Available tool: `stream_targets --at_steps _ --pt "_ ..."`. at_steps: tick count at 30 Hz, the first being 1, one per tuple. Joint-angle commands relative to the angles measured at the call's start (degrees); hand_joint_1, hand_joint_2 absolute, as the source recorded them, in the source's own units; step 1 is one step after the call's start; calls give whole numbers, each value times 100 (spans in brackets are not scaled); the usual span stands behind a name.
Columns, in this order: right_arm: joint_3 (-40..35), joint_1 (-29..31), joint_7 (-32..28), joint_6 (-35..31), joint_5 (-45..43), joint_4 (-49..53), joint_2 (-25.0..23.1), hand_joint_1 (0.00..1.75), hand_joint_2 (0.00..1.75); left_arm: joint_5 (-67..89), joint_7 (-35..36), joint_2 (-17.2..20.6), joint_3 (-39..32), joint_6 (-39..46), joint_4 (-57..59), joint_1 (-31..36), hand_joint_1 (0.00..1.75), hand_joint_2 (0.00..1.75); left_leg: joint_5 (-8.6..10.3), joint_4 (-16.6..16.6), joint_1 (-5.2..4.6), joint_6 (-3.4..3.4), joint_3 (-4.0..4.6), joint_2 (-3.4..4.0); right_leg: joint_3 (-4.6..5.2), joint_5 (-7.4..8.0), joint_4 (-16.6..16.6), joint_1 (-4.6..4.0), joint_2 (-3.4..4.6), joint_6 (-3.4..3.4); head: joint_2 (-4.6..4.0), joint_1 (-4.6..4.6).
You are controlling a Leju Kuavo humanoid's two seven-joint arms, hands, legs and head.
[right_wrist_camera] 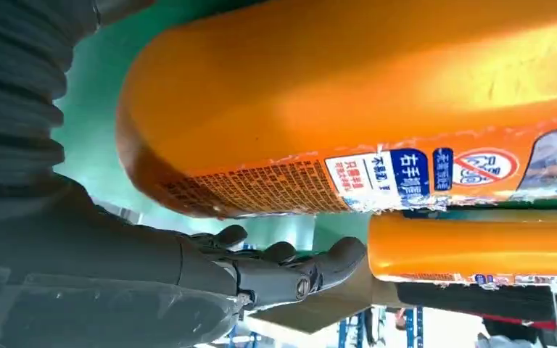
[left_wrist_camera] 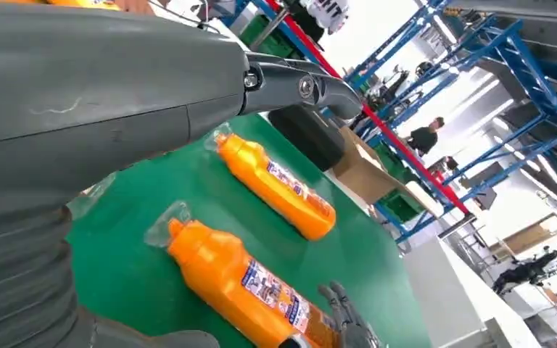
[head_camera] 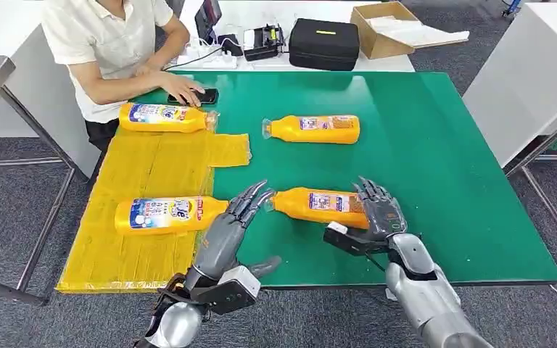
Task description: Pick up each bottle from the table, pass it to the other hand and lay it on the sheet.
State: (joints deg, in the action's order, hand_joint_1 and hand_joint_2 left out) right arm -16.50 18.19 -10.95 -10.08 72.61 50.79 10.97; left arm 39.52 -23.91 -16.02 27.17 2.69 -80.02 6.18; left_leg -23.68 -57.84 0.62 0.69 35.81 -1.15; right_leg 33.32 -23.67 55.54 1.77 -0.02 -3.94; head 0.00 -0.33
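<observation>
near bottle [head_camera: 319, 205]: lying on its side on the green surface [head_camera: 435, 159], cap end toward the yellow sheet [head_camera: 152, 181], just off its edge
right hand [head_camera: 378, 210]: fingers spread at the bottle's base end, nothing gripped yet; contact unclear
left hand [head_camera: 233, 221]: fingers apart, empty, next to the cap end
far bottle [head_camera: 313, 129]: on the green, well apart
done: two bottles on the sheet
handling: rigid plastic, glossy, likely slippery, will roll; probably full, some weight
grip: wrap mid-body over the label, not the tapered neck
</observation>
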Motion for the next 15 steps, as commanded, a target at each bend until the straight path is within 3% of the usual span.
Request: stream_targets --at_steps 1,7,8,9,10,15 --pt "161 509 -265 -210 -261 -1492 -462 0 175 -58 -19 -10 191 -52 460 249 0 175 -9 4 5 -2 -32 19 -31 -4 -8 -10 8 28 0 0" --pt "193 505 -397 -111 -403 -1693 -461 0 175 -146 -59 -19 184 -41 521 287 0 175 -7 4 7 -1 -38 16 -35 -4 -10 -12 5 25 0 -2" --pt "208 525 -441 -41 -452 -1768 -438 58 175 -171 -74 -22 185 -44 548 303 0 175 -4 4 6 -1 -35 15 -31 -2 -10 -9 2 18 0 0" --pt "249 538 -477 20 -526 -1846 -429 152 175 -181 -87 -25 194 -44 575 317 0 175 -5 3 5 -1 -40 14 -37 -5 -8 -9 -2 24 0 -2" --pt "264 551 -510 78 -570 -1904 -426 175 175 -191 -95 -26 199 -44 591 326 0 175 -3 3 7 -1 -35 12 -32 -2 -9 -10 -1 17 0 -2" --pt "450 609 -720 234 -928 -2397 -341 175 175 -266 -143 -72 242 -78 641 380 0 175 -2 4 7 0 -47 18 -41 0 -13 -11 -8 23 0 0"
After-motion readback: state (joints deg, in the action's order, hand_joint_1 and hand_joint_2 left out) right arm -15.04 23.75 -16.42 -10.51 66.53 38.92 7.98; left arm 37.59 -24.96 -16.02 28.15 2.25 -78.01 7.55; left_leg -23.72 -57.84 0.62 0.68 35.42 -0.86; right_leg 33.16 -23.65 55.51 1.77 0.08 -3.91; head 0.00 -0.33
